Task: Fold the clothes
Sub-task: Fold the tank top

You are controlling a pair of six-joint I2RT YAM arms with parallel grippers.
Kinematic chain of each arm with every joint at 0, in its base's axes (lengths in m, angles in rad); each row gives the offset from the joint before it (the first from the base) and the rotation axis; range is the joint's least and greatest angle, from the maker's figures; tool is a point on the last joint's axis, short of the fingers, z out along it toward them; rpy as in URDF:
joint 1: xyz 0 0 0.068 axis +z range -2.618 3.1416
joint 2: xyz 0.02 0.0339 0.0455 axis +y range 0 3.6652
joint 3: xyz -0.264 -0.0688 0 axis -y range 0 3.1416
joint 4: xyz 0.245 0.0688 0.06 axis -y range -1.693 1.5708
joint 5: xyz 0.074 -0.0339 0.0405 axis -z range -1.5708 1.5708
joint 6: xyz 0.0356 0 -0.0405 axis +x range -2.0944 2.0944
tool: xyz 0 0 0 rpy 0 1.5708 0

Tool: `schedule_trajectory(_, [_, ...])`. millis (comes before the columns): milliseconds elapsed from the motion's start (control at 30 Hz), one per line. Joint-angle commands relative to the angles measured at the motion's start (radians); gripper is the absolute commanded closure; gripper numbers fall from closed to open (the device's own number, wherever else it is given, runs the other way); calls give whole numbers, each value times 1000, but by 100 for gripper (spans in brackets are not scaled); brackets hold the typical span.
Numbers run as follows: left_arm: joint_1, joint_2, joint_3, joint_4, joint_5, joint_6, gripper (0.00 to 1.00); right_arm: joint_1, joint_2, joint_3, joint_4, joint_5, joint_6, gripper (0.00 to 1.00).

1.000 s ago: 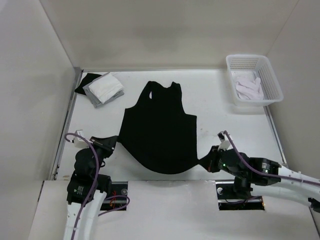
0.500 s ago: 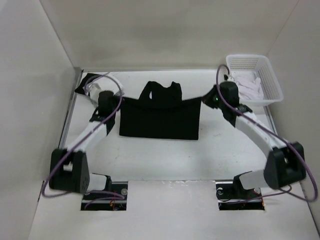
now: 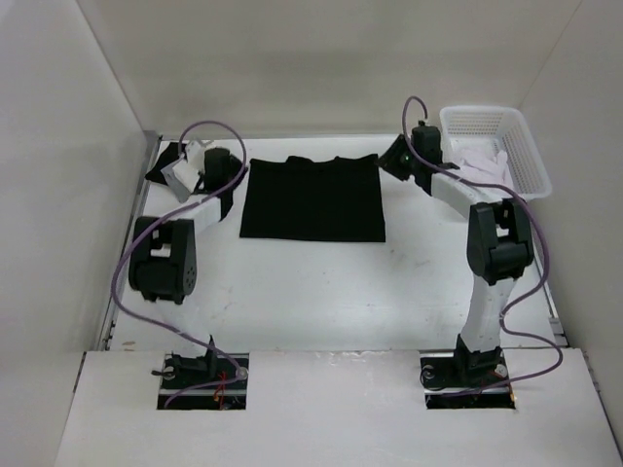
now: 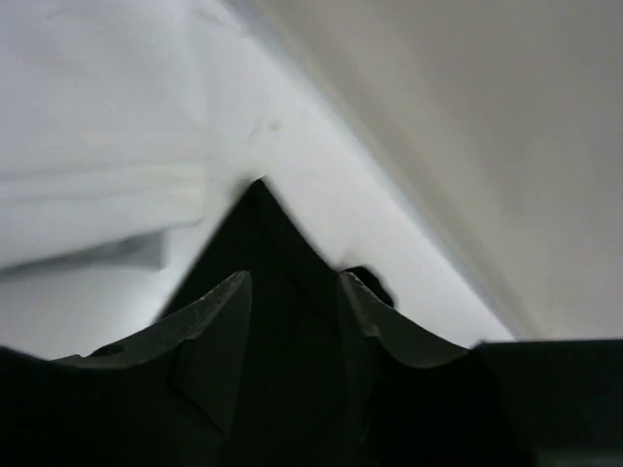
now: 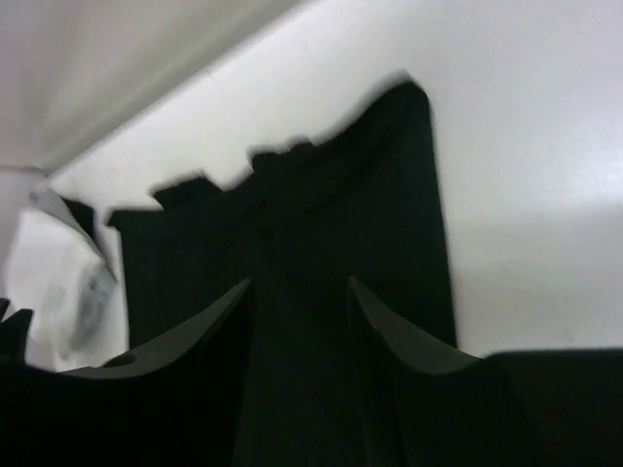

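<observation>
Top view: black tank top (image 3: 311, 199) lay flat on the far middle of the white worktop (image 3: 321, 292). It was doubled into a near-rectangle, with small strap bumps along its far edge. It sat between the 2 arms, 1 at each far corner.

Left fingers (image 4: 209, 321): apart, with an open gap between them. They were just beside the top's far-left corner. The wrist view showed a black fabric point in the gap; I could not tell which cloth it was or whether it touched the fingers. A white fold lay to the left of it.

Right fingers (image 5: 195, 326): apart, just off the far-right corner and aimed across the garment. The wrist view showed the top spread ahead through the gap, blurred.

Surroundings:
- Small white-grey-black cloth pile (image 3: 175, 175) in the far-left corner, partly hidden by the left arm (image 3: 165, 258), which reached over it.
- White mesh basket (image 3: 531, 161) in the far-right corner held white garments (image 3: 487, 161). The right arm (image 3: 492, 253) crossed close to the basket's left side.
- Purple cables (image 3: 209, 125) looped above both wrists.
- Plain pale walls enclosed the worktop on 3 sides.
</observation>
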Motion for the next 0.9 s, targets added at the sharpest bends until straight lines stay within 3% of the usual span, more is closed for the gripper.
schedule_trajectory(0, [-22,-277,-257,108,-38,-7,64,16,-218,-174,71,22,-27,56])
schedule_trajectory(133, [-105,-507,-624,202,-67,-16,65,85,-432,-520,193,48,-27,91])
schedule_trajectory(233, [-99,-606,-783,193,-36,-23,62,125,-533,-717,269,69,-1,97])
schedule_trajectory(367, [-30,-620,-904,212,86,-83,59,139,-610,-891,342,88,34,91])
schedule_trajectory(533, [29,-473,-898,328,181,-119,52,139,-590,-941,375,82,43,79])
schedule_trajectory(633, [45,-398,-878,365,214,-154,52,139,-572,-958,398,83,51,69])
schedule_trajectory(867, [48,-287,-849,420,209,-192,79,111,-509,-969,422,89,102,57])
